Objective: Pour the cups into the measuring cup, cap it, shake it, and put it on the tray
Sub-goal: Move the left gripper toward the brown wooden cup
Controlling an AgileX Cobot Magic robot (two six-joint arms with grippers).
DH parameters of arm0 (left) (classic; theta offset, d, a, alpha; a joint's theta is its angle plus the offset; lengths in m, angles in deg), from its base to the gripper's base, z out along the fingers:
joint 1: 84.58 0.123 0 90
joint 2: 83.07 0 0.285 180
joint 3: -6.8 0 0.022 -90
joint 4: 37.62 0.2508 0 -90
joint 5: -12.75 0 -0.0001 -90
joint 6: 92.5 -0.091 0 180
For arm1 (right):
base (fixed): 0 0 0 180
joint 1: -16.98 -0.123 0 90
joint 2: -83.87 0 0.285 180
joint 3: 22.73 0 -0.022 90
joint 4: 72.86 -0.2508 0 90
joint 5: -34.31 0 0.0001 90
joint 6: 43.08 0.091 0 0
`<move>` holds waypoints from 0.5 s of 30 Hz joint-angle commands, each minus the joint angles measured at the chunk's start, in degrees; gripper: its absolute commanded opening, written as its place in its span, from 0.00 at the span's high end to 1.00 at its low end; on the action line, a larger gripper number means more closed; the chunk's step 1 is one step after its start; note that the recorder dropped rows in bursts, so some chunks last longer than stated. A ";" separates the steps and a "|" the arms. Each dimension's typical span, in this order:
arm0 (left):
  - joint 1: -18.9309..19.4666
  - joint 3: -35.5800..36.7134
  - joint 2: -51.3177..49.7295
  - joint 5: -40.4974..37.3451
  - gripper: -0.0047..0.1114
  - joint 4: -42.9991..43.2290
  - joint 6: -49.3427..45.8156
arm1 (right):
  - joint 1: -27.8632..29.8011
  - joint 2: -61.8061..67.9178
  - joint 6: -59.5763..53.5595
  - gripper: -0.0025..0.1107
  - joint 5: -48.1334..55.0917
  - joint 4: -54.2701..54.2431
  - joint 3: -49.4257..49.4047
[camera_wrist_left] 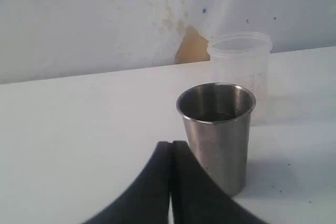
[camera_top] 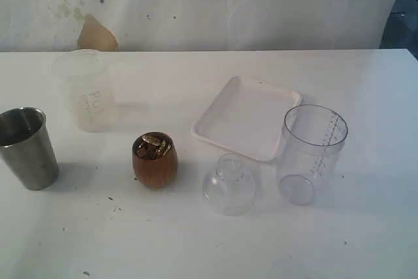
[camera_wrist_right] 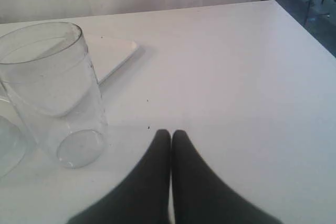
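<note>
Three cups stand on the white table: a steel tumbler (camera_top: pixel 27 147) at the left edge, a frosted plastic cup (camera_top: pixel 85 89) behind it, and a small brown wood-look cup (camera_top: pixel 155 159) with something shiny inside. The clear measuring cup (camera_top: pixel 311 153) with a printed scale stands at the right, just in front of the white tray (camera_top: pixel 247 117). Neither arm shows in the exterior view. My left gripper (camera_wrist_left: pixel 171 145) is shut and empty, just short of the tumbler (camera_wrist_left: pixel 217 132), with the frosted cup (camera_wrist_left: pixel 242 72) beyond. My right gripper (camera_wrist_right: pixel 170 134) is shut and empty, beside the measuring cup (camera_wrist_right: pixel 55 95).
A clear dome-shaped lid (camera_top: pixel 228 185) sits between the brown cup and the measuring cup. The wall (camera_top: pixel 196 4) runs along the table's far edge. The table's right edge (camera_wrist_right: pixel 307 30) drops off near the right gripper's side.
</note>
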 commanded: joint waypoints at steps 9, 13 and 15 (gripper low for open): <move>0.16 -0.26 0.16 8.67 0.96 -0.40 -0.04 | -0.28 -0.31 0.07 0.98 -0.12 0.00 -0.07; 0.16 -0.26 0.16 20.09 0.96 -2.91 7.76 | -0.28 -0.31 0.07 0.98 -0.12 0.00 -0.07; 0.06 -0.26 0.16 24.29 0.96 -6.88 22.78 | -0.28 -0.31 0.07 0.98 -0.12 0.00 -0.07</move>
